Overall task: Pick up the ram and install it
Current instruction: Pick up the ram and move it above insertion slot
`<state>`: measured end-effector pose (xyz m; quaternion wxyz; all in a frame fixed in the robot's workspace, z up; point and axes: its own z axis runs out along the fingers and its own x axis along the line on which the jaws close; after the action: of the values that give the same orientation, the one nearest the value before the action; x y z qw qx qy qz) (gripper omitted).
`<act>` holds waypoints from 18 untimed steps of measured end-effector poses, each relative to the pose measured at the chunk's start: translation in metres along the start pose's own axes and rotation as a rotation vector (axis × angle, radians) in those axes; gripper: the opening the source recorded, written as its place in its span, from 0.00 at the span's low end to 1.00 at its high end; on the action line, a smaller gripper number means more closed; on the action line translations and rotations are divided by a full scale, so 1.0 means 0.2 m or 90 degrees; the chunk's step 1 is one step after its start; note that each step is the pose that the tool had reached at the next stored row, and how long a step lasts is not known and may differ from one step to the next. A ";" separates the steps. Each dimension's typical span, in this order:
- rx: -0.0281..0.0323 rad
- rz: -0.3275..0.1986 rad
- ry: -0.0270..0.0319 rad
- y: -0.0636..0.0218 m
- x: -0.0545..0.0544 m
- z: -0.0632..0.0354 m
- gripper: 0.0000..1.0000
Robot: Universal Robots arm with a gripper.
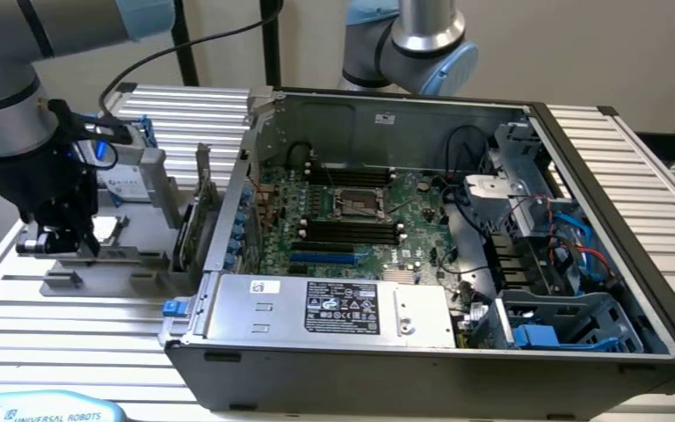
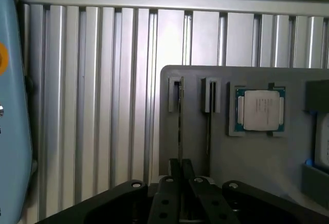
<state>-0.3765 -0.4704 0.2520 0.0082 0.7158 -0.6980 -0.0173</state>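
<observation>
Arm: bent down at the exterior view's left, gripper (image 1: 61,239) (image 2: 181,163) pointing down over the grey tray (image 2: 257,175).
Jaws: narrow, pinched on the ram (image 2: 180,121), which is held above the tray.
Beside the jaws: empty slot (image 2: 208,126), then processor chip (image 2: 260,110).
Surface: ribbed aluminium table (image 1: 80,330); open computer case (image 1: 350,114) well apart from the jaws.

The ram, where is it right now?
The ram is held in the gripper, above the gray tray, an empty slot between it and the processor. That tray lies on the exterior view's left, beside the computer case.
</observation>
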 end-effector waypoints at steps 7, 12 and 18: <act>0.0000 0.000 -0.0009 -0.005 0.00 -0.157 0.13; -0.0004 0.000 -0.0020 -0.033 0.00 -0.272 0.13; -0.0009 -0.002 -0.0045 -0.108 0.00 -0.409 0.13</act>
<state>-0.3519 -0.4704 0.3329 0.0062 0.7168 -0.6970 -0.0203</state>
